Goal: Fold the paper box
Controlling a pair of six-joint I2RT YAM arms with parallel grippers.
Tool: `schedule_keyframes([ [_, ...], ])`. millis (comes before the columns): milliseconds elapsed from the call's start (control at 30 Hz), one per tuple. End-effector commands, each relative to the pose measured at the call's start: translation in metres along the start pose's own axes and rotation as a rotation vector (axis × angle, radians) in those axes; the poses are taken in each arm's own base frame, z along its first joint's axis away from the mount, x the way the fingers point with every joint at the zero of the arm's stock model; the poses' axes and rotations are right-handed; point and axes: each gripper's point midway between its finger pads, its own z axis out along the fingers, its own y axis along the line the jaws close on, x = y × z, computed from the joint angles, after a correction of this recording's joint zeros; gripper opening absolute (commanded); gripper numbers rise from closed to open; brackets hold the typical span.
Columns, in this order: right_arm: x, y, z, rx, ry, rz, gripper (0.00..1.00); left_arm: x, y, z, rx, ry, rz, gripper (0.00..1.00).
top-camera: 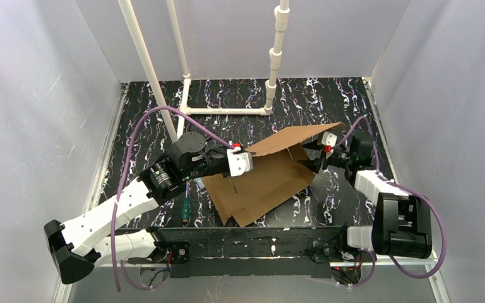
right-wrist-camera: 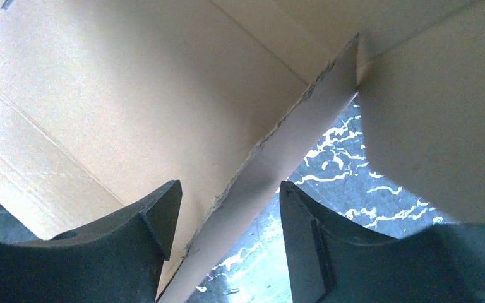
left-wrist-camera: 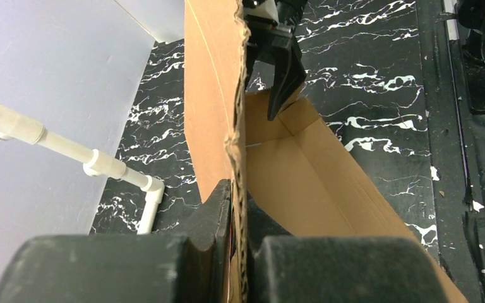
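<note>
The paper box [top-camera: 265,180] is a brown cardboard sheet, partly folded, lying mid-table with one long flap [top-camera: 293,139] raised. My left gripper [top-camera: 247,161] is shut on the edge of that raised flap; in the left wrist view the corrugated edge [left-wrist-camera: 239,189] runs between the two fingers [left-wrist-camera: 218,208]. My right gripper [top-camera: 312,156] is at the box's right end, open, its fingers [right-wrist-camera: 158,214] standing on either side of a cardboard edge [right-wrist-camera: 271,164] without touching it. The box's inner panel [left-wrist-camera: 303,183] shows beyond.
A white pipe frame [top-camera: 227,111] stands at the back of the black marbled table [top-camera: 328,101]. A small green-and-orange tool [top-camera: 184,211] lies left of the box. Grey walls close in both sides. Arm bases sit along the near edge [top-camera: 259,243].
</note>
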Motion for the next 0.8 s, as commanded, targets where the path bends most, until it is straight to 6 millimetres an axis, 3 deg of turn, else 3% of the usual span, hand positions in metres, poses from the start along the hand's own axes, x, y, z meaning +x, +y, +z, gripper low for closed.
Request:
schedule_keyframes([
  [0,-0.022,0.024,-0.018,-0.191,-0.053,-0.008,0.7,-0.003,-0.006,-0.003,0.007,-0.018,-0.014,0.0],
  [167,-0.03,0.018,-0.042,-0.199,-0.028,0.167,0.77,-0.002,-0.006,-0.003,0.003,-0.022,-0.011,0.0],
  [233,-0.036,0.03,-0.052,-0.237,-0.017,0.263,0.78,-0.002,-0.006,-0.003,0.001,-0.027,-0.011,0.0],
  [333,-0.027,0.021,-0.06,-0.238,0.031,0.398,0.76,-0.001,-0.006,-0.004,-0.001,-0.024,-0.01,0.0],
  [500,-0.026,0.025,-0.064,-0.236,0.056,0.413,0.76,0.003,-0.007,-0.004,-0.005,-0.018,-0.009,0.0],
  [667,-0.042,-0.005,-0.076,-0.134,0.044,0.483,0.74,0.003,-0.007,-0.003,-0.011,-0.025,-0.014,0.0],
  [767,-0.033,-0.027,-0.085,-0.077,0.081,0.538,0.73,0.003,-0.008,-0.002,-0.009,-0.025,-0.019,0.0],
])
